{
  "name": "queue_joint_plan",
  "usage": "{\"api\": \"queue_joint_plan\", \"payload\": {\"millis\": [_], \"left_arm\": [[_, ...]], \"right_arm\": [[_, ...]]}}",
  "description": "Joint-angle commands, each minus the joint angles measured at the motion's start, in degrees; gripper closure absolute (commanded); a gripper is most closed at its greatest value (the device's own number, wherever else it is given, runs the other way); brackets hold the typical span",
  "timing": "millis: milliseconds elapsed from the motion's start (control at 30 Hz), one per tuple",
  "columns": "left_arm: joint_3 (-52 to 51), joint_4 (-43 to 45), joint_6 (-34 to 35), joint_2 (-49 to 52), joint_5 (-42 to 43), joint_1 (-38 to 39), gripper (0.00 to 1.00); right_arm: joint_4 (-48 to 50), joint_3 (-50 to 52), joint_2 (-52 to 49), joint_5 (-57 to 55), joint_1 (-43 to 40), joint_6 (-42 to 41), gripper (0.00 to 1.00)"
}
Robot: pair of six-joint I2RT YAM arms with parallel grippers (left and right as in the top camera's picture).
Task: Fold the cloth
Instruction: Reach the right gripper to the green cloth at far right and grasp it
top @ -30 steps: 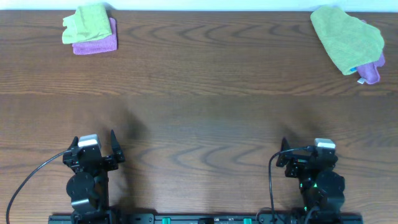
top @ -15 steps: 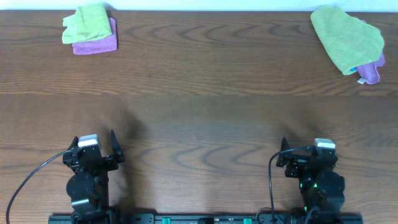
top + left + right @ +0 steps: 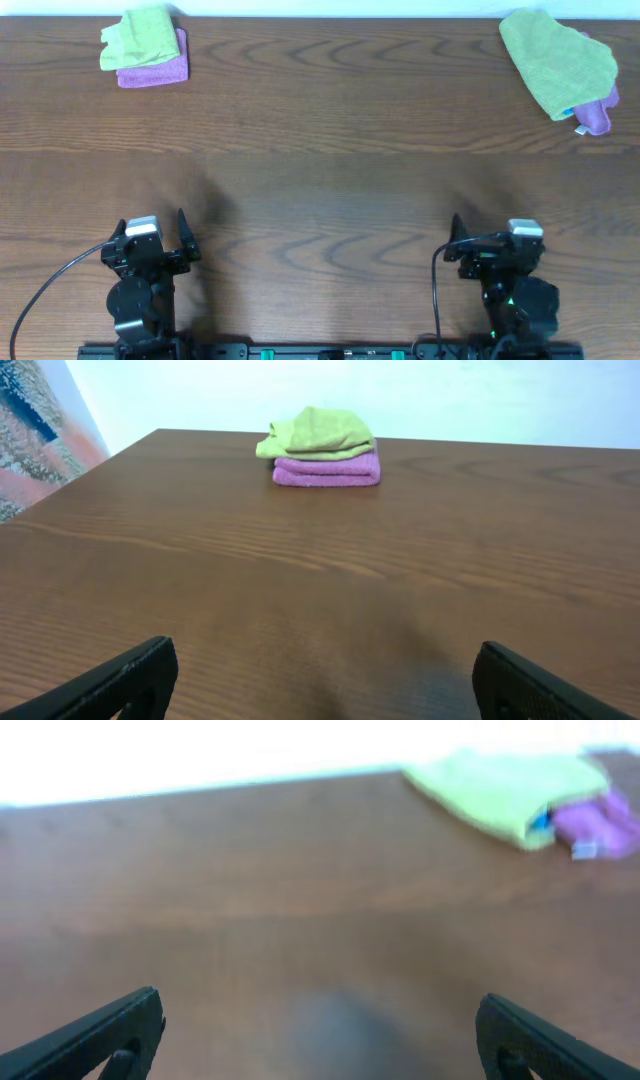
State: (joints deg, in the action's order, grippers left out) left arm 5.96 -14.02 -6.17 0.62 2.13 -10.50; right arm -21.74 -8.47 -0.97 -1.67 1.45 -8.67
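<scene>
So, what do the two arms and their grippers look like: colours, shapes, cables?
Both arms are black. The left arm trails a black cable to its side; the right arm has a looped black cable and small green lights. A pale grey block tops each wrist. The left gripper and right gripper have black, tapered fingers.

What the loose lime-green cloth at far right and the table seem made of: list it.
Lime-green cloth: soft matte fabric, perhaps microfibre or terry; it lies limp with rounded creases, no shine. Table: brown wood or wood-look laminate, smooth, faintly glossy; long grain streaks show, but which of the two is unclear.
</scene>
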Motion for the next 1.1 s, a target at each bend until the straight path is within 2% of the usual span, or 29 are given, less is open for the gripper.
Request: {"api": "queue_joint_plan", "payload": {"millis": [0,133,233,367,500,667,867,1067], "left_arm": [[-1.6,-0.5,0.2,-0.4,-0.8,-0.4,0.04],[-1.6,-0.5,0.2,-0.4,-0.8,-0.4,0.05],[-1.6,-0.5,0.2,-0.4,-0.8,-0.4,0.04],[-1.6,-0.5,0.2,-0.4,-0.8,-0.4,0.05],[-1.6,-0.5,0.2,-0.4,-0.8,-0.4,0.05],[-1.6,-0.5,0.2,-0.4,-0.8,-0.4,0.05],[-1.6,-0.5,0.2,-0.4,-0.8,-0.4,0.05],[-1.6,-0.5,0.2,-0.4,-0.8,-0.4,0.05]], "right_arm": [[6.1,0.3,-0.5,0.2,-0.3,-3.2,0.01],[19.5,0.3,-5.4,-2.2,-0.3,-7.2,0.01],[29.0,-0.3,-12.7,-3.1,-0.6,-8.2,0.01],[32.7,-6.8,-27.3,-4.5,-2.7,-8.9,0.01],[30.3,-19.3,-45.6,-3.7,-5.7,-8.0,0.01],[19.8,-38.8,-66.4,-4.4,-8.2,-1.2,0.01],[9.0,-57.8,-84.0,-6.1,-13.2,0.2,0.01],[4.1,-69.7,-95.9,-8.2,-18.0,0.2,0.01]]}}
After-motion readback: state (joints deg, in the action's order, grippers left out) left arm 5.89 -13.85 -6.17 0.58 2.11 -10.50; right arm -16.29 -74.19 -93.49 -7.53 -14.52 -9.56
